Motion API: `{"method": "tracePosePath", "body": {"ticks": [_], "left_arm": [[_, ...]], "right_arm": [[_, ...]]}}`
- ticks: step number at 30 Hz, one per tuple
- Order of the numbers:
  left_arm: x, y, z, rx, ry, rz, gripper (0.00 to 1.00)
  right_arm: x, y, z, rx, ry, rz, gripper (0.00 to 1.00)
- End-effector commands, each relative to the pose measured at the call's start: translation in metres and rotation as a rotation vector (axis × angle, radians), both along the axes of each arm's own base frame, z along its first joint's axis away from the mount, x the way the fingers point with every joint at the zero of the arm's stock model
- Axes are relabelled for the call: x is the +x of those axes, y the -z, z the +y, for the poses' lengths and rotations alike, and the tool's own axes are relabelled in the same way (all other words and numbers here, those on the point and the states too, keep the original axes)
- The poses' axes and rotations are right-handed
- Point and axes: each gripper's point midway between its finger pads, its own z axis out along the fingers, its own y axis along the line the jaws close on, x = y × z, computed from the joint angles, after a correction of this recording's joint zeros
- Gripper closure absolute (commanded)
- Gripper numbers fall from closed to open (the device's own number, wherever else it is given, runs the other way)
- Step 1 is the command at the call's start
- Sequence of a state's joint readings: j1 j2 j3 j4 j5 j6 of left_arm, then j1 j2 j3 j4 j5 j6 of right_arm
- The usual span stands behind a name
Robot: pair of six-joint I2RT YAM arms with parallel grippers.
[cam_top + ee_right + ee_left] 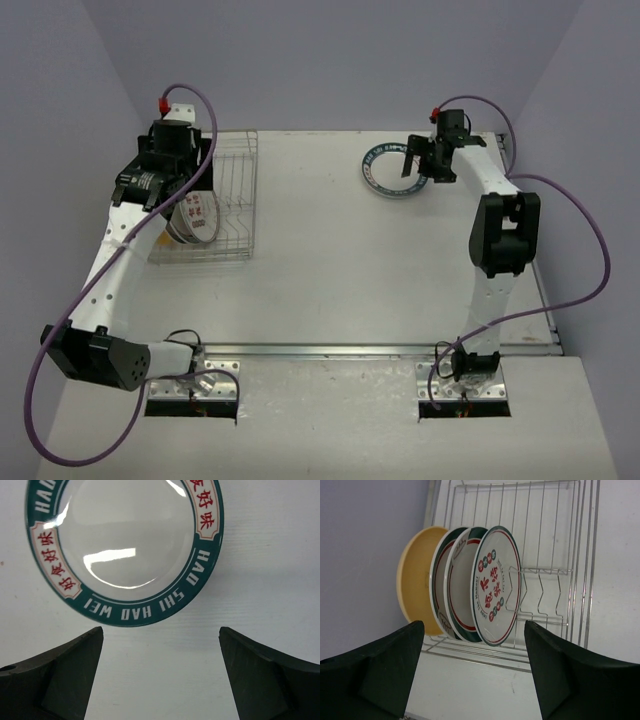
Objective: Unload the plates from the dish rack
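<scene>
Left end effector [475,672], spread, faces four round glazed plates [495,580] upright in the silver wire dish rack [555,535]. I judge them stiff, slick and breakable, so I'd pinch an exposed rim. Right end effector [160,675], spread, hovers over a teal-rimmed white plate [125,540] flat on the worktop [265,605].

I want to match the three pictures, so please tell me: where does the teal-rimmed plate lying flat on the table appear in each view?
Top external: the teal-rimmed plate lies at upper right, partly under the right tool.
Left wrist: not in it; this view shows the dish rack.
Right wrist: it fills the upper half.
Shared landmark: the right tool's open fingers, near the plate in both views.
</scene>
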State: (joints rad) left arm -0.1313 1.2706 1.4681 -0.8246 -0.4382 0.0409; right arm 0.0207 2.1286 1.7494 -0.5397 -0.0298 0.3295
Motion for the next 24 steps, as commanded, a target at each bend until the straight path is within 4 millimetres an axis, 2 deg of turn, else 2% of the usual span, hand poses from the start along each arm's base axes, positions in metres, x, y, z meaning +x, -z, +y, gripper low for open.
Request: {"method": "tracePosePath", "body": {"ticks": [1, 4, 6, 9, 10, 13, 18, 20, 24], "left_arm": [[0.011, 0.012, -0.001, -0.009, 0.024, 0.054, 0.3], [0.02, 0.024, 0.002, -0.006, 0.008, 0.087, 0.36], [0.024, 0.031, 0.006, 0.0, -0.011, 0.109, 0.37], [0.032, 0.043, 0.012, -0.015, -0.034, 0.141, 0.4], [0.036, 0.047, 0.013, -0.018, -0.042, 0.148, 0.4], [0.041, 0.053, 0.02, -0.003, -0.074, 0.157, 0.41], [0.049, 0.073, 0.029, -0.001, -0.111, 0.206, 0.45], [0.052, 0.08, 0.033, -0.005, -0.123, 0.221, 0.48], [0.056, 0.094, 0.036, -0.023, -0.129, 0.254, 0.6]], "right_arm": [[-0.011, -0.091, 0.018, -0.007, -0.068, -0.199, 0.03], [-0.033, -0.105, 0.026, 0.013, -0.103, -0.218, 0.02], [-0.048, -0.124, 0.027, 0.016, -0.116, -0.252, 0.01], [-0.068, -0.124, 0.026, 0.014, -0.125, -0.252, 0.01], [-0.074, -0.136, 0.025, 0.011, -0.128, -0.286, 0.01], [-0.09, -0.131, 0.027, 0.019, -0.14, -0.281, 0.01], [-0.109, -0.134, 0.028, 0.035, -0.148, -0.286, 0.01], [-0.114, -0.134, 0.03, 0.043, -0.149, -0.283, 0.01], [-0.119, -0.136, 0.032, 0.059, -0.151, -0.28, 0.01]]}}
